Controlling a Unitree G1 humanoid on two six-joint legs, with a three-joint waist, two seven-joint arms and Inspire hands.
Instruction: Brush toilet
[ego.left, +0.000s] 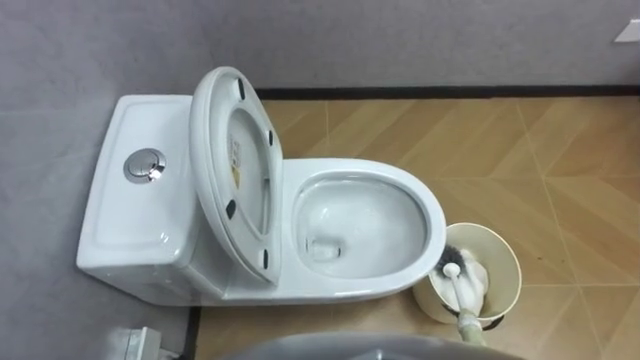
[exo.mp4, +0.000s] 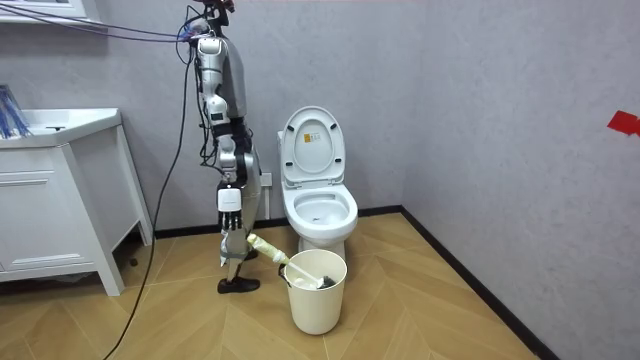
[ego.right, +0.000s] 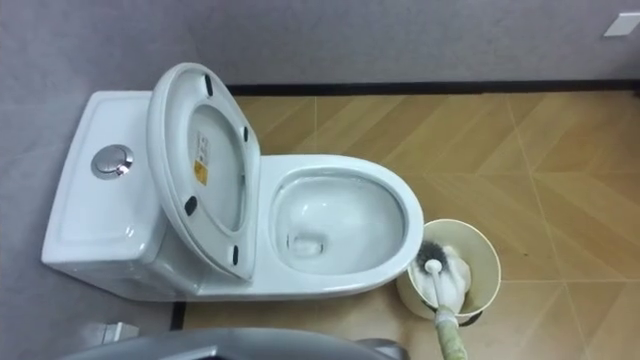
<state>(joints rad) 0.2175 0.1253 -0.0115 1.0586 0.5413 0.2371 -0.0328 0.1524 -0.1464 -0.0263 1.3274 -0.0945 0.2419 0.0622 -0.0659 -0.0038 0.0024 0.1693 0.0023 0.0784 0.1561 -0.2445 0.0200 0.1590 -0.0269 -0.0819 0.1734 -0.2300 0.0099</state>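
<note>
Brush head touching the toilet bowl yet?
Apart. Room view: the brush head sits down inside the bucket, which stands on the floor in front of the toilet bowl.

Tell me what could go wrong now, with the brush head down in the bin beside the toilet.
The brush leans slantwise in the bin; lifting it out could snag the rim and tip the bin. Carrying it over to the bowl may drip on the floor. The raised seat stands right beside the bowl; a wide stroke could knock it down.
</note>
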